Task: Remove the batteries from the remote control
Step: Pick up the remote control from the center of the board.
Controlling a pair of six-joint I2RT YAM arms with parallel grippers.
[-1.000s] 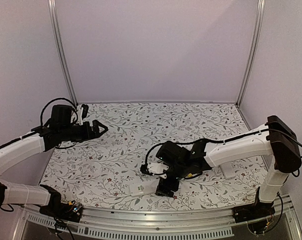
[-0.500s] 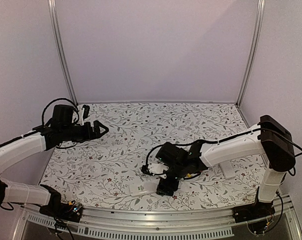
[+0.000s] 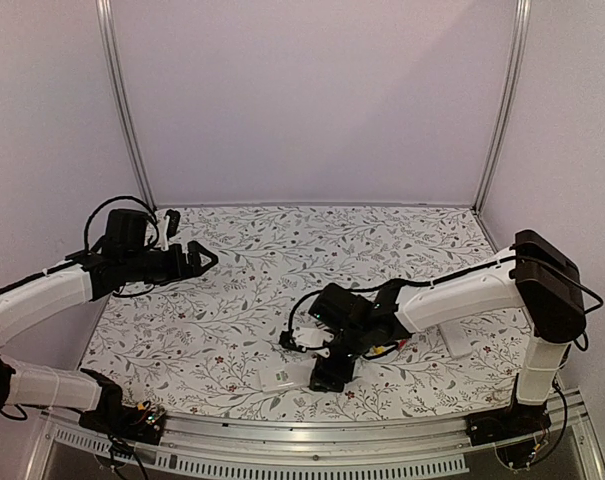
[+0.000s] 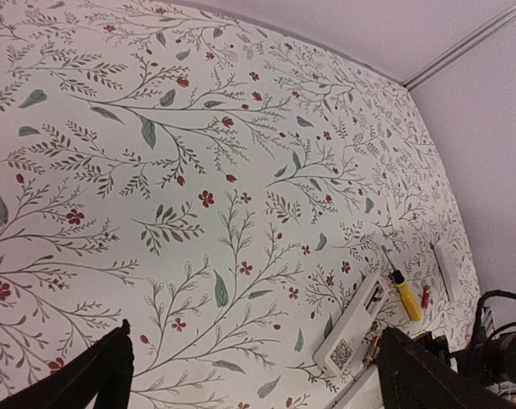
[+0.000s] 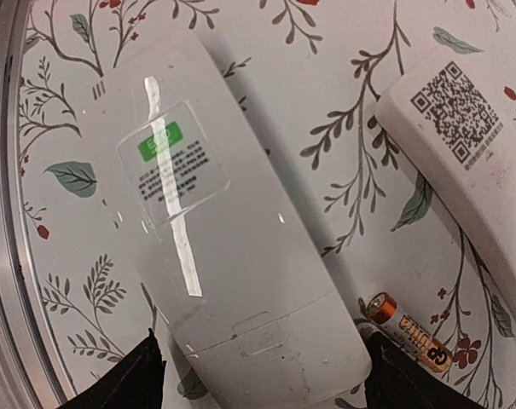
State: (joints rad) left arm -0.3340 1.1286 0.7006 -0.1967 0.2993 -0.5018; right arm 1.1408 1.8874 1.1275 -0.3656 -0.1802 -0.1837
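One little orange-and-black cylinder battery (image 5: 407,331) is lying loose on the floral tablecloth (image 5: 326,102). It sits between the two remotes, just beside the corner of the smooth white plastic remote with the green sticker (image 5: 232,230). That remote is back-up and its cover seam looks shut, so anything inside is hidden. Its long axis runs diagonally, cover end toward the right gripper (image 5: 262,358) — jaws spread, straddling that end across the width; can't tell if the pads touch. The scuffed white remote with the QR code (image 5: 471,162) lies alongside. The left gripper (image 4: 258,371) hangs wide open, well apart — right arm's clearly nearer.
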